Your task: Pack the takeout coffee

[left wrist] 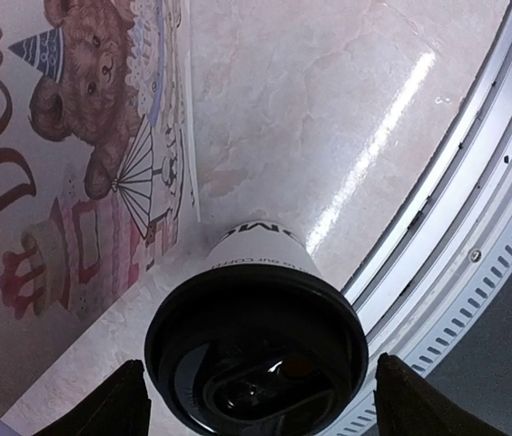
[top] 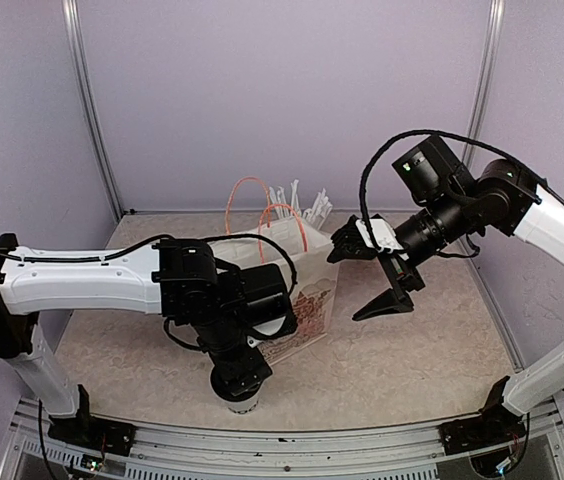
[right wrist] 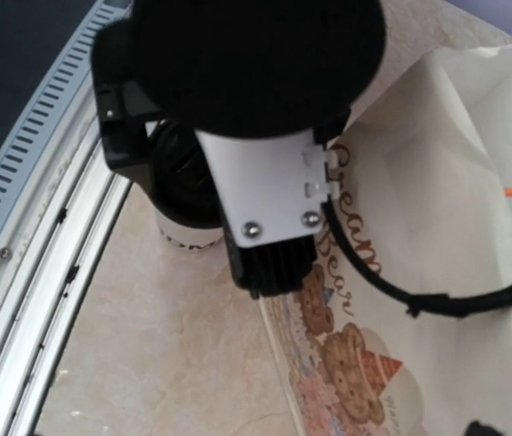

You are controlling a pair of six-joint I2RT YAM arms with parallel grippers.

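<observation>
Top view: the takeout coffee cup [top: 240, 400] stands upright on the table [top: 422, 350] at its near edge, center-left, just in front of the gift bag [top: 302, 295]. The left gripper [top: 239, 385] is straight over it, so only the black lid's rim and the white lower wall show. The bag is upright and pale w/ a bear print and orange handles [top: 262, 200]; white straws [top: 300, 205] poke up behind it. The right gripper [top: 367, 272] hangs in the air right of the bag, jaws spread wide, nothing btwn them. Left wrist view: the cup is seen from above, a round black lid [left wrist: 256, 354] on a white paper wall tapering toward the base. The black lettering near the base is upside-down here & only partly readable. The left fingers [left wrist: 102, 404] sit one each side of the lid, splayed wide. A sliver of gap shows at the picture's right finger and the other side is too tight to tell, so it is not clenched. The cup is just beside the bag's printed face, near the metal rail [left wrist: 474, 227]. Right wrist view: looks down on the left gripper's black & white body, w/ the cup's white wall peeking out below it & the bag alongside.
</observation>
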